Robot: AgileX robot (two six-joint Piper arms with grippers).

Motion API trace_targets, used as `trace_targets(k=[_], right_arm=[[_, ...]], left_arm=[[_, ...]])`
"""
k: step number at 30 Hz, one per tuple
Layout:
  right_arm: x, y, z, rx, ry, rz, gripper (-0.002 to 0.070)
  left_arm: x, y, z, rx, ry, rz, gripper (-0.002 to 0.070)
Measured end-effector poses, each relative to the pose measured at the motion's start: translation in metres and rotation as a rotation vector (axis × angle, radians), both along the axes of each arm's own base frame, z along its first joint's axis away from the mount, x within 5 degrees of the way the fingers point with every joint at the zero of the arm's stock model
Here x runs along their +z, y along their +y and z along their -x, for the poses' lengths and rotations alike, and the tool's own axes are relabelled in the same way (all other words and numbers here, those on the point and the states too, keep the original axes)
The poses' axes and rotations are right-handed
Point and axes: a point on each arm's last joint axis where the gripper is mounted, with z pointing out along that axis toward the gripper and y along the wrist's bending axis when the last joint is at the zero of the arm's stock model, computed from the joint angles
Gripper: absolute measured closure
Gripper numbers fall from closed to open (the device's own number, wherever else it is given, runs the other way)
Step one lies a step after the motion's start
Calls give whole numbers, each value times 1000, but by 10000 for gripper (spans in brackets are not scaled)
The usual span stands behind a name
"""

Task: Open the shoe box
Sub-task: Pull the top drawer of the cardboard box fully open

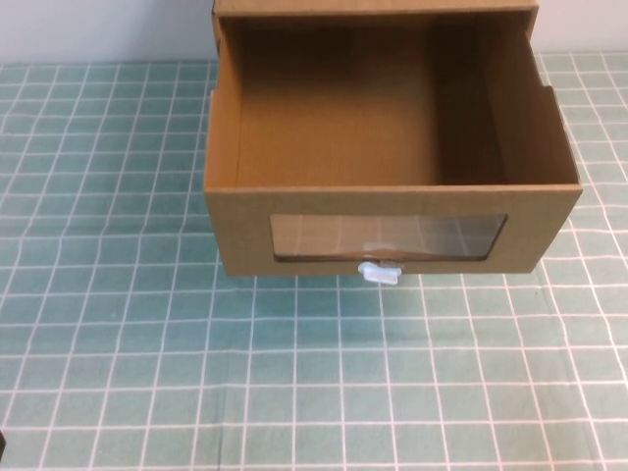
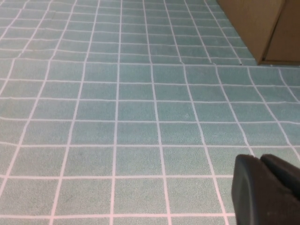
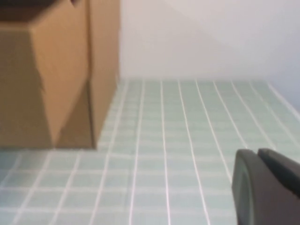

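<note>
Teal grid-printed table (image 1: 118,373) fills all views. Brown cardboard shoe box (image 1: 245,231), drawer type, sits at 12 o'clock on it. Its drawer (image 1: 334,118) stands drawn out toward 6 o'clock from the outer sleeve (image 1: 373,8), inside bare. Judged: opening looks essentially done.

Handling, judged: light, thin board, stiff at folds, but walls flex and dent. The sleeve may slide on the cloth when the drawer is pulled.

Left tool (image 2: 260,160): low over bare cloth, fingers pressed together, holding nothing. Box corner ahead, well apart; likely near 8 o'clock of the box.

Right tool (image 3: 257,152): closed, empty, beside the box's right wall, apart; likely near 4 o'clock.

Clear plastic window (image 1: 388,237) in the drawer front: avoid, likely buckles.

Small white pull tab (image 1: 380,273), at 6 o'clock of that front, under the window: best hold. No obstacle seen near it.
</note>
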Motion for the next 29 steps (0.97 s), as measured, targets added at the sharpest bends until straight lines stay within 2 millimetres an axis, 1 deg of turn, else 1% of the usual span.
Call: trace_targets(k=[4,6,8,15,29], right_arm=[[-45,-2,-8,-66,96,-73,689],[-58,-3,-9,-97,158,-92,689],[-66,-3,-7,-111,234,-92,689],[-69,-3,-6,-86,269,-50,689],[-69,-1,-6,-66,270,-82,689]], left_arm=[[0,0,0,0,-1,4,680],[0,0,0,0,-1,4,680],[0,0,0,0,-1,4,680],[0,0,0,0,-1,4,680],[0,0,0,0,-1,4,680]])
